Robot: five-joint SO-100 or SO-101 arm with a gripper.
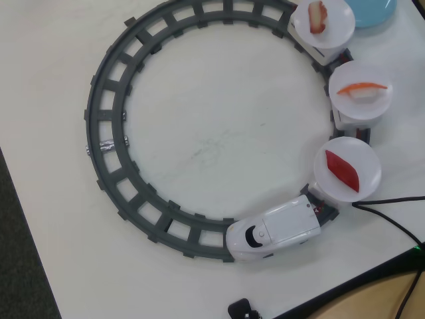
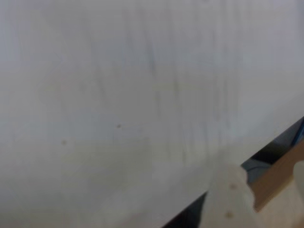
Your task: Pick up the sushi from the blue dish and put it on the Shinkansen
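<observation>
In the overhead view the sushi (image 1: pixel 362 90), a white rice block under a thin orange strip, lies on the middle white plate (image 1: pixel 372 105) of the cars behind the Shinkansen (image 1: pixel 275 229). The white train sits on the grey ring track (image 1: pixel 109 126) at the lower right. Only part of the blue dish (image 1: pixel 372 12) shows at the top right corner, and that part is bare. The arm does not show in this view. The blurred wrist view shows white table and, at the bottom right, my gripper (image 2: pixel 266 171) with its white fingers (image 2: pixel 228 199) apart and nothing between them.
A pink-and-white piece (image 1: pixel 319 16) lies on the rear plate and a dark-red diamond piece (image 1: pixel 342 171) on the plate nearest the train. A black cable (image 1: pixel 392 212) runs off the right edge. A small black object (image 1: pixel 242 309) sits at the table's front edge.
</observation>
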